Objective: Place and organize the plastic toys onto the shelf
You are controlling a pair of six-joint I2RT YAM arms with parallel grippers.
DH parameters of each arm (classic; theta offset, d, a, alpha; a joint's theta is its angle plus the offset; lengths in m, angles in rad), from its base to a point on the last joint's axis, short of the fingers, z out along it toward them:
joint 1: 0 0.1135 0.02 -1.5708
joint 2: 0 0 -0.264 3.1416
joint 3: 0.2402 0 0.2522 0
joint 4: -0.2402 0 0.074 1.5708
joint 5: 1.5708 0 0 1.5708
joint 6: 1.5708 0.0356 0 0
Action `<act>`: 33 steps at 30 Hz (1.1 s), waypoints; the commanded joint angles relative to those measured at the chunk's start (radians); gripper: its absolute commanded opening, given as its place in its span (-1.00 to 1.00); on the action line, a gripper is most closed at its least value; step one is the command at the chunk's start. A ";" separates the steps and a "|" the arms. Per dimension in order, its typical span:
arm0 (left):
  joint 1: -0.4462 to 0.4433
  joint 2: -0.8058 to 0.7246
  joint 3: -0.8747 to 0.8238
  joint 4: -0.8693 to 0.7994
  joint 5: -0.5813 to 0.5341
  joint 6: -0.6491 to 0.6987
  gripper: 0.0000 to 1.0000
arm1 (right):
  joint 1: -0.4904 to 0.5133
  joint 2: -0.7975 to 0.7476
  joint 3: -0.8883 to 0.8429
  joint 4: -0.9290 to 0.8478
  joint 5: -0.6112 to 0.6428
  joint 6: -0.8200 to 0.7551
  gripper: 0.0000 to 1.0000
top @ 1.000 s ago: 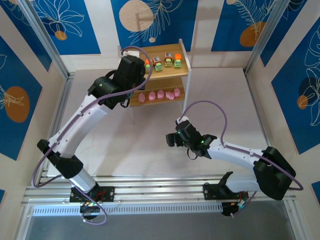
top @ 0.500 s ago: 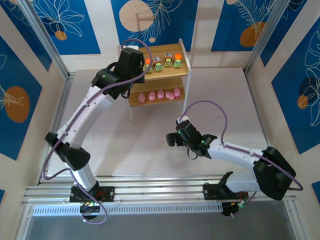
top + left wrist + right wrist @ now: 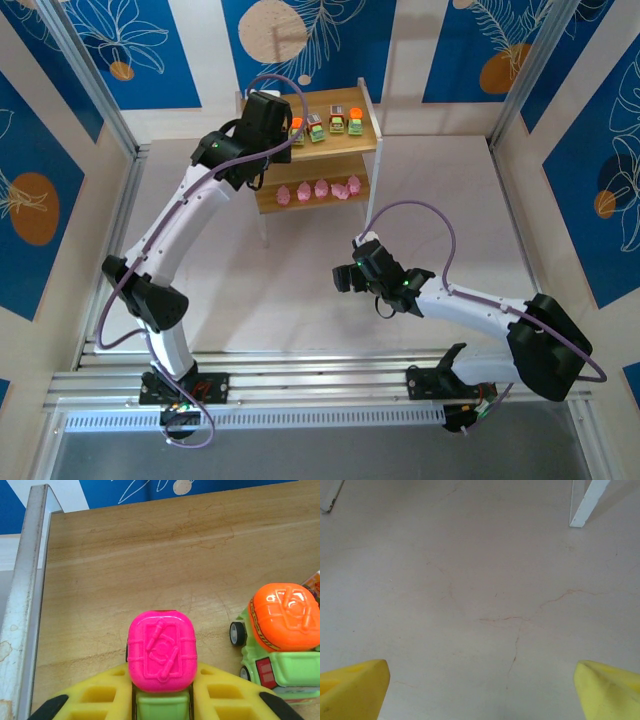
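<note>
The left wrist view shows the left gripper (image 3: 161, 700) closed on a pink-topped toy (image 3: 161, 652), with one yellow finger on each side of its green body. The toy is over the top board of the shelf (image 3: 150, 555), near the board's left edge. I cannot tell if it touches the wood. An orange-topped toy (image 3: 282, 620) stands just beside it on the right.

From above, the wrist covers this grip. This view shows the row of blocky toys (image 3: 327, 124) along the top board and the pink figures (image 3: 320, 188) in a row on the lower board.

The right gripper (image 3: 345, 277) is wide open and holds nothing. It hangs over the bare counter (image 3: 480, 580) in front of the shelf, and its own view shows a white shelf leg (image 3: 585, 502).
</note>
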 commanded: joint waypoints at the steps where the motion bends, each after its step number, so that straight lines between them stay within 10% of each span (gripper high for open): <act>1: 0.013 0.015 0.034 -0.016 0.011 -0.011 -0.50 | -0.006 -0.025 0.024 -0.007 -0.011 0.015 0.90; 33: 0.014 -0.057 0.058 -0.015 0.019 0.004 0.01 | -0.007 -0.031 0.013 0.009 -0.019 0.013 0.90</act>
